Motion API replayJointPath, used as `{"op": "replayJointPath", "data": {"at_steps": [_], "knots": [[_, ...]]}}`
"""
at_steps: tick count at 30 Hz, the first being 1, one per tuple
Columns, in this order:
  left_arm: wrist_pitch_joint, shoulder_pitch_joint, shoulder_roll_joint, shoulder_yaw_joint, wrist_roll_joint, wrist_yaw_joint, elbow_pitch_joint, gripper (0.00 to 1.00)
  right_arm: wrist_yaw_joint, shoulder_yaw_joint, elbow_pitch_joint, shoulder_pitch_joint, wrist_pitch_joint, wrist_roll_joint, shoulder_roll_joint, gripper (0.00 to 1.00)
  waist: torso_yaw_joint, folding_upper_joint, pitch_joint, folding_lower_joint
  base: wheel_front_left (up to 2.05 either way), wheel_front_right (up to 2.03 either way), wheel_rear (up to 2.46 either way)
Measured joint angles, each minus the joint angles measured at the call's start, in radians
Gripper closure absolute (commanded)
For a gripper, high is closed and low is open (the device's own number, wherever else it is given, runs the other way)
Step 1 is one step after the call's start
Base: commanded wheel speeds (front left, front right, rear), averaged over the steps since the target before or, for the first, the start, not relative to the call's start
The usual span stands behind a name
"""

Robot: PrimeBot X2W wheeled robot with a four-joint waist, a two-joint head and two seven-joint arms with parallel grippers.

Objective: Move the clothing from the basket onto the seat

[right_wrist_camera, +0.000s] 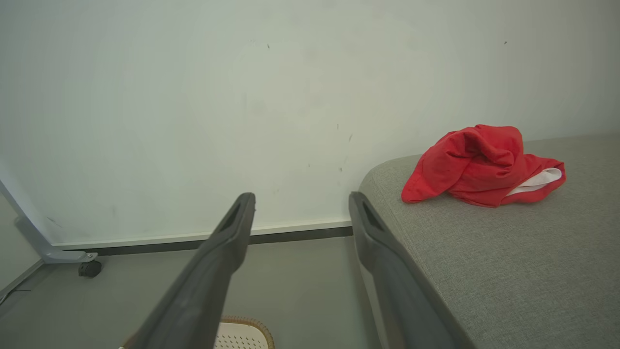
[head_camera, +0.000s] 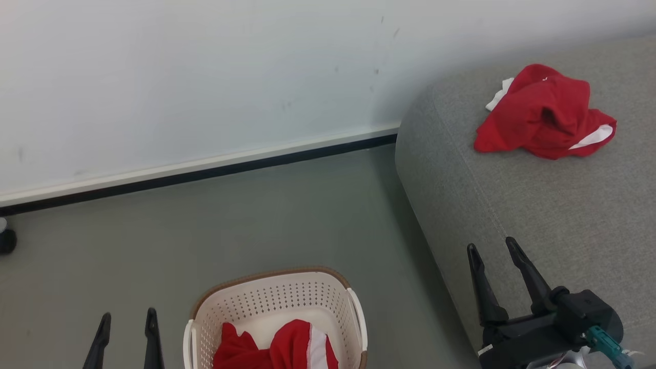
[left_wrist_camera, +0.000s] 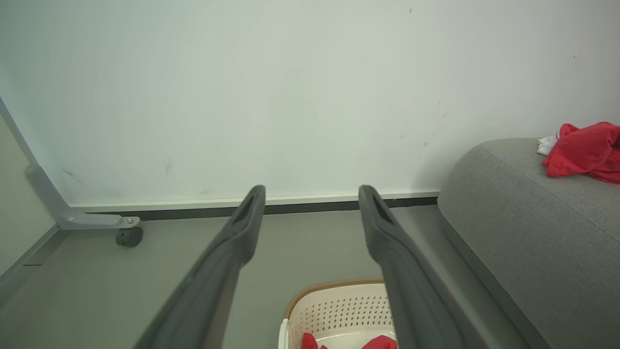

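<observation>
The cream perforated basket with a brown rim stands on the floor at the bottom of the head view, holding crumpled red clothing with a white stripe. Another red and white garment lies bunched on the grey seat at the right. My left gripper is open just left of the basket, empty. My right gripper is open over the seat's front edge, empty. The left wrist view looks past its fingers at the basket; the right wrist view shows the garment on the seat.
A pale wall with a white and black baseboard runs behind the grey floor. A grey frame leg with a black caster stands at the far left by the wall.
</observation>
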State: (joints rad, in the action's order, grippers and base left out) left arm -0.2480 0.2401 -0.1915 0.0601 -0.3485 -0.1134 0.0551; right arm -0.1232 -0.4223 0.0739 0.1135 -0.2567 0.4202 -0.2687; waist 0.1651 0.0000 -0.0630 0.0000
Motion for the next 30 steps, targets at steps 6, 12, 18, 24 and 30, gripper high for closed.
{"op": "replayJointPath", "data": {"at_steps": [6, 12, 18, 24, 30], "knots": [[0.041, -0.117, -0.018, 0.049, 0.02, 0.03, -0.015, 0.0, 0.0, 0.026, -0.014, 0.025, 0.0, -0.011, 0.006, 0.0, 0.006, 0.0001, -0.07, 0.0001, 0.0, 0.0, 0.0], [0.094, -0.235, -0.024, 0.123, 0.053, 0.071, -0.077, 0.0, 0.0, 0.053, -0.038, 0.071, 0.0, -0.034, -0.002, 0.0, 0.015, 0.0001, -0.151, 0.0002, 0.0, 0.0, 0.0], [0.149, -0.351, -0.023, 0.192, 0.072, 0.119, -0.175, 0.0, 0.0, 0.065, -0.063, 0.137, 0.0, -0.049, 0.0, 0.0, 0.03, 0.0001, -0.236, 0.0003, 0.0, 0.0, 0.0], [0.196, -0.425, -0.004, 0.242, 0.104, 0.15, -0.28, 0.0, -0.001, 0.081, -0.079, 0.188, 0.0, -0.052, 0.009, 0.0, 0.052, 0.0002, -0.323, 0.0003, 0.0, 0.0, 0.0], [0.244, -0.49, 0.011, 0.269, 0.107, 0.167, -0.389, 0.0, -0.001, 0.105, -0.115, 0.242, 0.0, -0.062, 0.013, 0.0, 0.078, 0.0001, -0.426, 0.0003, 0.0, 0.0, 0.0]]}}
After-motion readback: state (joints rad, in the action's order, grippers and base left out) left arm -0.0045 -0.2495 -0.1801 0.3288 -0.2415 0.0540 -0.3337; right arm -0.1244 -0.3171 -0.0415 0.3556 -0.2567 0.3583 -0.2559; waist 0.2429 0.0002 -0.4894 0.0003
